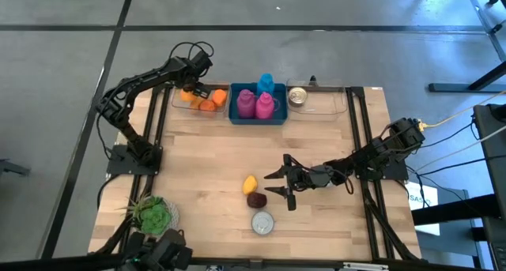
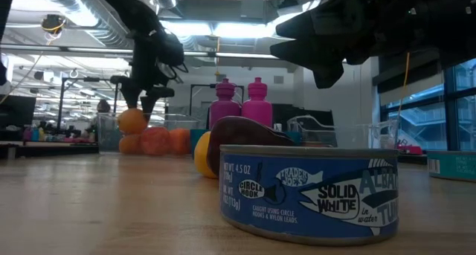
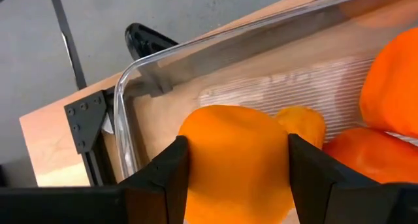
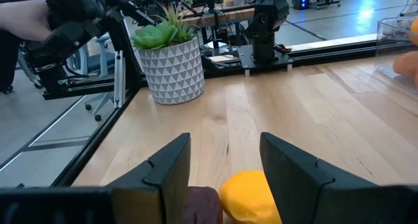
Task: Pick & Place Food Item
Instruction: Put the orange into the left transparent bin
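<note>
My left gripper is at the table's far left, over a clear tray of orange food pieces, and is shut on one orange piece. That piece shows in the low view above the other orange pieces. My right gripper is open and well above the table's near middle, pointing left. A yellow food item and a dark red one lie on the table just beyond its fingertips. In the right wrist view the yellow item sits ahead of the gap. My left gripper pinches the orange piece between its two fingers, one on each of its opposite sides. The fingers come from above, slanting down. The piece is lifted over the tray floor, above the other pieces.
A blue bin with pink bottles stands at the far middle. Right of it is a second clear tray with a tin. A tuna can lies near the front edge and a potted plant at the near left corner.
</note>
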